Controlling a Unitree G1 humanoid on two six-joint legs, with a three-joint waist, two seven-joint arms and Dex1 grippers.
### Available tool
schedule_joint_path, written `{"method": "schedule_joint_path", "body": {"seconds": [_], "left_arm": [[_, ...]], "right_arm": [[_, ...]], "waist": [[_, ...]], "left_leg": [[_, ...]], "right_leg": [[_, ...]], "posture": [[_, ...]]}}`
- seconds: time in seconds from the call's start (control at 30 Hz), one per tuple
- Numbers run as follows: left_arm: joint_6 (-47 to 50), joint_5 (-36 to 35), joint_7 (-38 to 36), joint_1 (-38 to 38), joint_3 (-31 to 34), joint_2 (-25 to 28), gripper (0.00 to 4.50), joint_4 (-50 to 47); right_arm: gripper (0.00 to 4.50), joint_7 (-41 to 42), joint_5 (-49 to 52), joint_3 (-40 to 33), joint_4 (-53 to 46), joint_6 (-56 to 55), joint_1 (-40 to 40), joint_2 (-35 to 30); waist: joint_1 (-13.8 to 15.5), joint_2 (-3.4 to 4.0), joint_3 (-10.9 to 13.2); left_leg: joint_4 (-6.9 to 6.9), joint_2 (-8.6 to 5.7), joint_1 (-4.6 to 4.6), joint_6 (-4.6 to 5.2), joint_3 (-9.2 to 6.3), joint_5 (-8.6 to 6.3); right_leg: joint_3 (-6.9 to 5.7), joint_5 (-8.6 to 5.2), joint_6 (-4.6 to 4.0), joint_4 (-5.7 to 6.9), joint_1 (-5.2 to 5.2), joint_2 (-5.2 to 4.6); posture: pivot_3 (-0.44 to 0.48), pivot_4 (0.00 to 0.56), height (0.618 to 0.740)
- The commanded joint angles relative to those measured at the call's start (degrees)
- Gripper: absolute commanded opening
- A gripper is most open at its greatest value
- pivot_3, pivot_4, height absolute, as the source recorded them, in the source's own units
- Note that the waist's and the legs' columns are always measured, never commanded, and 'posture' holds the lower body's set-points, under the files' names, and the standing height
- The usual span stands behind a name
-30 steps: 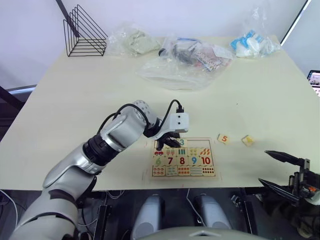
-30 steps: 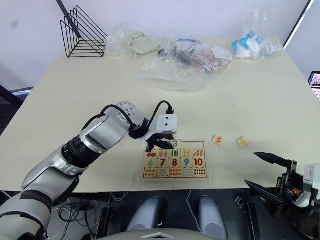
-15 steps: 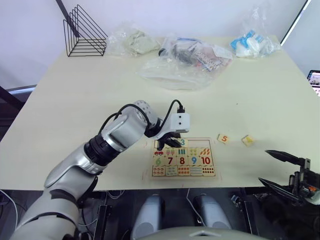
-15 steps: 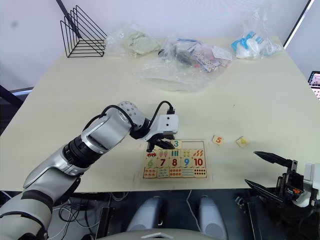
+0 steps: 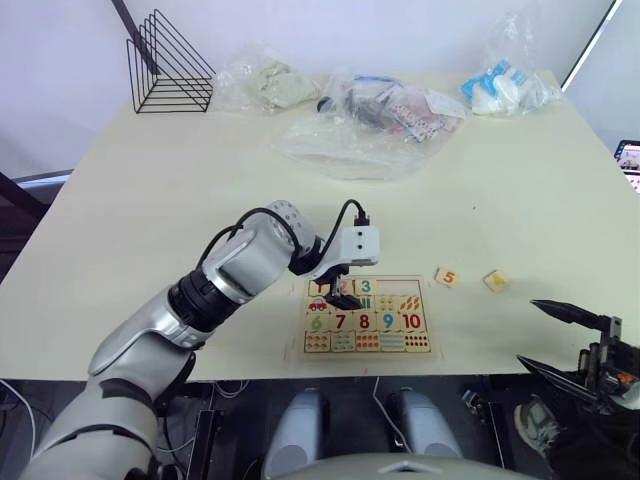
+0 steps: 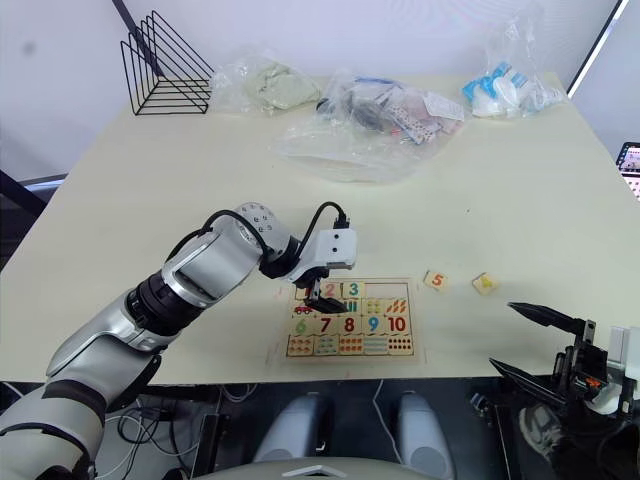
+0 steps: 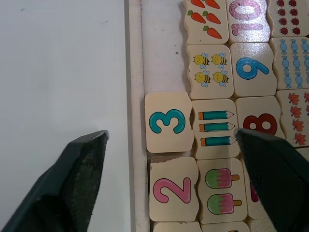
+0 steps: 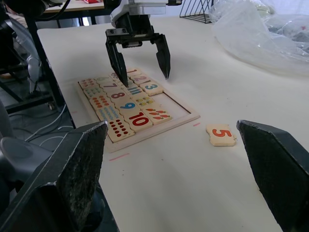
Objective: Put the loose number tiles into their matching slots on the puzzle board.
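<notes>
The puzzle board, a flat pale-wood tray with a thin raised rim, is lying near the front edge of the table. Rows of coloured numerals, small pictures and dot tiles are filling most of it. In its top row, the pink 2 tile and the teal 3 tile are sitting side by side, and beyond the 3 a strip of bare slots is showing. The left gripper is hovering just above the 2 and 3 with its fingers spread wide, holding nothing. To the right of the board, the orange 5 tile is lying loose on the table, and beside it another loose tile is resting, its yellowish print possibly a 4. The right gripper is waiting low over the table's front right part, fingers spread apart and empty.
</notes>
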Motion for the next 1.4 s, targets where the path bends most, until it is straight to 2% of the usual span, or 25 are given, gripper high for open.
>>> {"method": "schedule_joint_path", "body": {"seconds": [0.03, 0.23, 0.4, 0.43, 0.47, 0.7, 0.73, 1.03, 1.4], "left_arm": [[0.4, -1.9, -0.8, -2.4, 3.3, -0.3, 4.48, 0.2], [-4.0, -3.0, -0.6, -4.2, 5.9, -1.8, 4.48, 6.5], [-8.8, -4.1, 0.9, -4.5, 9.0, -5.2, 4.48, 12.4], [-9.6, -4.7, 0.8, -4.2, 9.5, -5.8, 3.95, 13.1], [-10.4, -4.8, 0.7, -4.1, 9.7, -6.2, 3.79, 13.8], [-17.6, -4.5, -0.8, -2.1, 9.6, -7.9, 0.32, 17.2], [-18.3, -4.5, -1.2, -1.8, 9.4, -8.1, 0.06, 17.3], [-21.9, -3.8, -4.6, 0.6, 8.0, -8.6, 0.06, 16.8], [-24.5, -1.6, -4.4, 2.9, 7.1, -8.3, 0.06, 17.7]], "right_arm": [[4.5, -0.1, 0.5, -1.2, -0.8, -0.9, 0.1, 0.1], [4.5, -0.4, 0.4, -1.2, -0.7, -0.9, 0.0, 0.3], [4.5, -0.9, 0.2, -1.1, -0.7, -1.1, 0.0, 0.7], [4.5, -0.9, 0.1, -1.1, -0.7, -1.2, -0.1, 0.7], [4.5, -1.0, 0.1, -1.1, -0.8, -1.2, -0.1, 0.8], [4.5, -1.7, 0.0, -1.4, -1.2, -1.4, 0.3, 0.8], [4.5, -1.7, 0.0, -1.4, -1.2, -1.5, 0.3, 0.8], [4.5, -2.5, 0.2, -1.5, -1.9, -1.9, 1.1, 0.8], [4.5, -3.0, 0.3, -1.5, -2.6, -1.9, 1.8, 0.9]], "waist": [[0.0, 0.0, 0.0], [0.0, 0.01, 0.0], [0.0, 0.01, 0.0], [0.0, 0.0, 0.0], [0.0, 0.0, 0.0], [0.0, 0.01, 0.0], [0.0, 0.01, 0.0], [0.0, 0.01, 0.0], [0.0, 0.01, 0.0]], "left_leg": [[0.0, 0.0, 0.0, 0.0, 0.0, 0.0], [0.02, -0.01, 0.01, 0.0, 0.02, 0.0], [0.03, -0.02, -0.01, 0.0, 0.03, 0.0], [0.03, -0.02, 0.0, 0.0, 0.02, 0.0], [0.03, -0.02, -0.01, 0.0, 0.03, 0.0], [0.02, -0.02, 0.0, 0.0, 0.04, 0.0], [0.02, -0.02, 0.01, 0.0, 0.04, 0.0], [0.03, -0.03, 0.0, 0.0, 0.05, 0.0], [0.03, -0.03, 0.0, 0.0, 0.04, 0.0]], "right_leg": [[0.0, 0.0, 0.0, 0.0, 0.0, 0.0], [-0.01, 0.0, 0.0, 0.01, 0.0, 0.0], [-0.02, 0.0, 0.0, 0.01, 0.0, -0.01], [-0.02, 0.0, 0.0, 0.02, 0.0, -0.01], [-0.02, 0.0, 0.0, 0.02, 0.0, 0.0], [0.0, 0.0, 0.0, 0.02, 0.0, -0.01], [0.0, 0.0, 0.0, 0.02, 0.0, -0.01], [0.0, 0.0, 0.0, 0.03, 0.0, -0.01], [-0.01, 0.0, 0.0, 0.03, 0.0, 0.0]], "posture": [[0.0, 0.15, 0.74], [0.0, 0.15, 0.74], [0.0, 0.15, 0.74], [0.0, 0.15, 0.74], [0.0, 0.15, 0.74], [0.0, 0.15, 0.74], [0.0, 0.15, 0.74], [0.0, 0.15, 0.74], [0.0, 0.15, 0.74]]}}
